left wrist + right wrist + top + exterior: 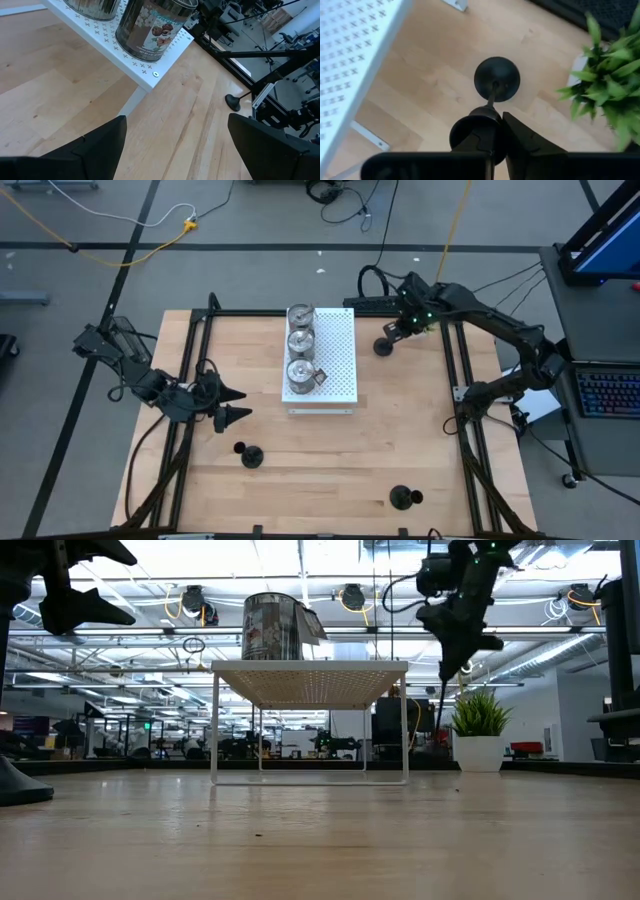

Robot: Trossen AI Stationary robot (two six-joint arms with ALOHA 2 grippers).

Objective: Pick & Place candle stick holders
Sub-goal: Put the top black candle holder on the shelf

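Three silver cups (300,340) stand in a row on the left side of the white perforated board (335,355). One black holder (384,346) stands upright right of the board, with my right gripper (394,330) shut on its top. Two other black holders stand on their bases on the wood, one near the left (250,456) and one at the near right (403,498). My left gripper (232,405) is open and empty, left of the board's near corner, pointing toward the table's right. The nearest silver cup (155,30) shows in the left wrist view. My right gripper pinches the black holder's top cup (479,127) between its two fingers, coming from above and pointing down. The thin stem (441,705) hangs straight below the fingers, with the round base (496,78) at its lower end. Whether the base rests on the table, I cannot tell.
A small green potted plant (480,730) stands at the far right, close beside the held holder (610,65). The board stands on thin white legs (214,725). Black frame rails (462,380) run along both sides. Bare wood (330,465) lies between the board and the near edge.
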